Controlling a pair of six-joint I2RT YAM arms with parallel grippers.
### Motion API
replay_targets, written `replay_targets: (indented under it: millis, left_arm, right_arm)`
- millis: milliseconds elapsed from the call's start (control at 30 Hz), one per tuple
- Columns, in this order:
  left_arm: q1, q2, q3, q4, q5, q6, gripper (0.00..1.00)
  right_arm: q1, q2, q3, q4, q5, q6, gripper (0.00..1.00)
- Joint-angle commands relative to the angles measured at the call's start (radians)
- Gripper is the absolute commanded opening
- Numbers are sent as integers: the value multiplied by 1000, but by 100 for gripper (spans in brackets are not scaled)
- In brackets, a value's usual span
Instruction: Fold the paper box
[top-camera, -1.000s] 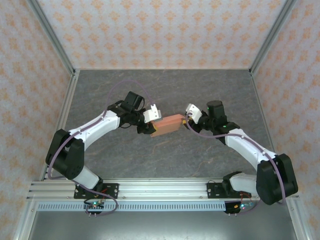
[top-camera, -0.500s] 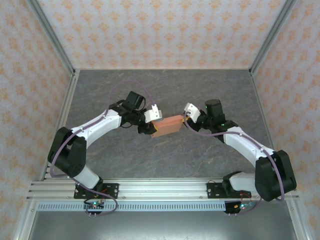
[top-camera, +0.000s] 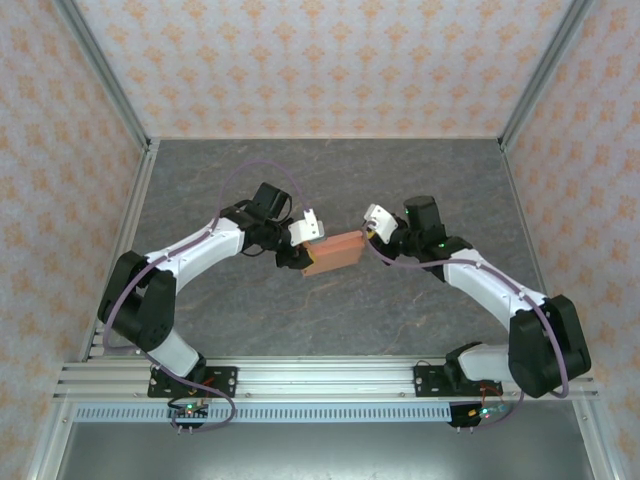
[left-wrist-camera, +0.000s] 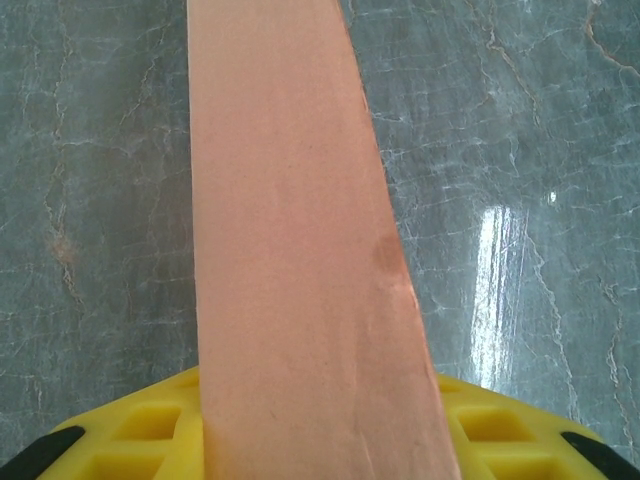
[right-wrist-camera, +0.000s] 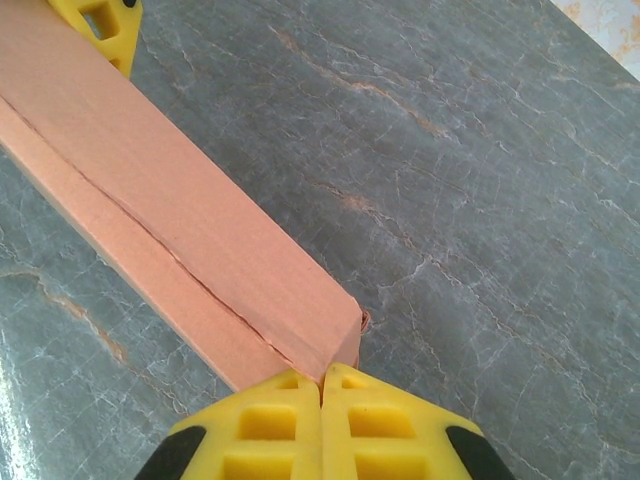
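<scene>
The paper box (top-camera: 335, 252) sits at the middle of the table (top-camera: 250, 180), long axis running between my claws; my left claw (left-wrist-camera: 320, 430) pinches its left end; my right claw (right-wrist-camera: 322, 380), pressed together, butts its right end.

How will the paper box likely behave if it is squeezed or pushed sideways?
Probably light and easily crushed: the paper box looks like thin card with a gaping seam along its length. It would likely flex or twist, since its long body spans between the left tool and right tool. Its flat faces suggest it won't roll.
</scene>
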Motion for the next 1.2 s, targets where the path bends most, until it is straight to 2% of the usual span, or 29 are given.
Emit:
replay_targets:
  millis: [0,133,300,633,967,1167]
  left_arm:
    - [-11,22,40,-11,-38,10,38]
    - [-24,33,40,-5,-74,10,38]
    - [-30,45,41,-4,-93,4,39]
    - [-38,56,47,3,-123,-11,40]
    - [-48,69,58,-12,-154,-20,40]
    - [-50,85,74,-37,-184,-18,37]
  right_arm:
    - [34,14,76,-43,45,28,3]
    - [68,45,134,-113,136,100,2]
    - [90,50,165,-120,204,221,2]
    - [135,70,263,-190,281,465,0]
    - [148,116,340,-281,324,589,0]
    - [148,152,396,-362,354,617,0]
